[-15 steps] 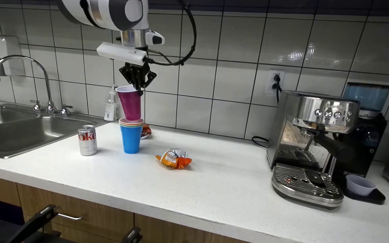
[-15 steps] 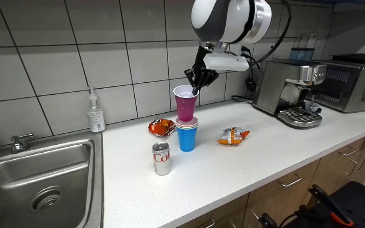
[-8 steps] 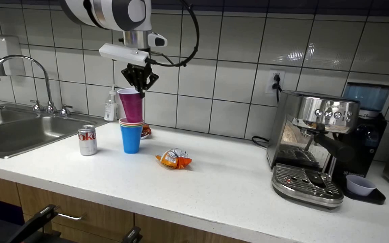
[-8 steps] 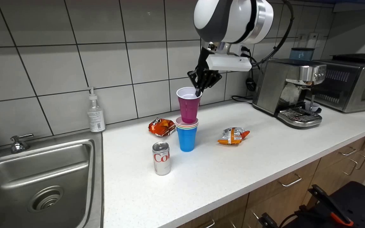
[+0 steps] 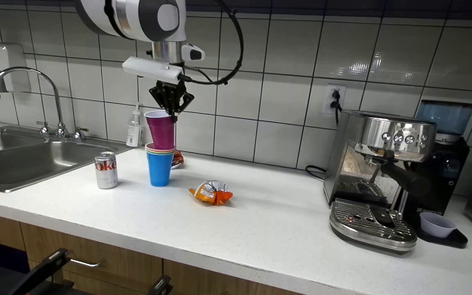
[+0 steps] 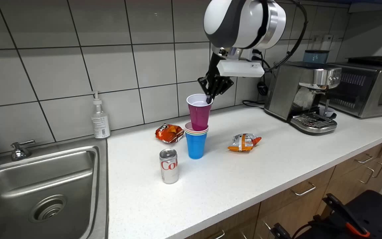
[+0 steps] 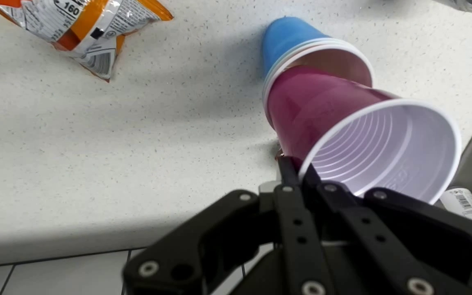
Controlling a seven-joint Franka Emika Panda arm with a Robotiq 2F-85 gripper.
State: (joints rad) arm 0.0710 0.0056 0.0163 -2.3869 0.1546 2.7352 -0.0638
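Fingers [image 7: 288, 174] clenched downward on the rim of the magenta cup [image 6: 199, 114], arm [image 6: 240, 26] overhead.

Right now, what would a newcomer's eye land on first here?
Likely the magenta cup, its rim pinched by the gripper and its base at the mouth of the blue cup stack. Next, perhaps the shiny espresso machine farther along the white counter, toward the right in both exterior views.

Diffuse light casts soft shadows on the counter [image 7: 96, 151], while the wall tiles [image 5: 359, 67] show patchy glare.
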